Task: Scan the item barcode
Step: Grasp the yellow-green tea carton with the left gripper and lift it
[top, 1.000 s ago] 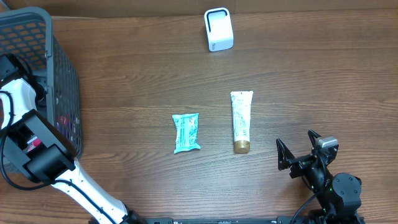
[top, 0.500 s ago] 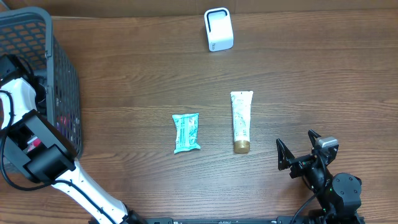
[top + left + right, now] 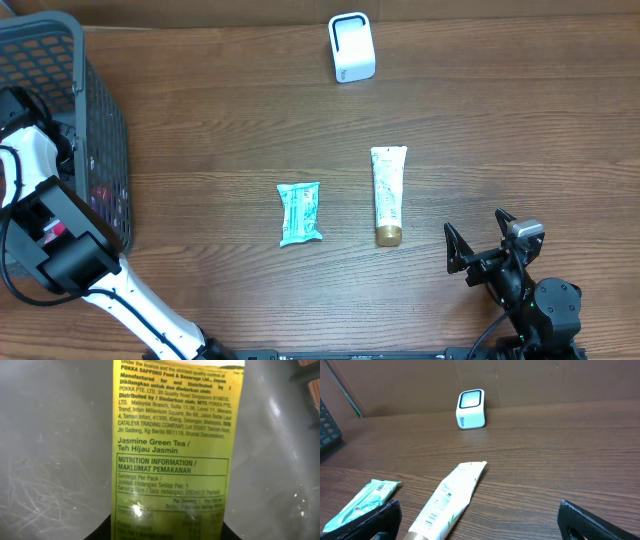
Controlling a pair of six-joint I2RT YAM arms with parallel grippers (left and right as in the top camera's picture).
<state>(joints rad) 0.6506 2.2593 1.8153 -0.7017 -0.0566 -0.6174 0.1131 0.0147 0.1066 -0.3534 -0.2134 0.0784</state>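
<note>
Left arm (image 3: 40, 190) reaches into far-left basket (image 3: 100, 130). Tea pack (image 3: 172, 460) sits between its fingers (image 3: 106, 533), grip unclear. Right gripper (image 3: 474, 226) raised at near right, spread wide.

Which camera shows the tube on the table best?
The overhead view: the tube lies fully in frame, flat end to gold cap. The right wrist view shows it foreshortened, its cap partly cut off by the bottom edge. The left wrist view shows only a green tea pack.
</note>
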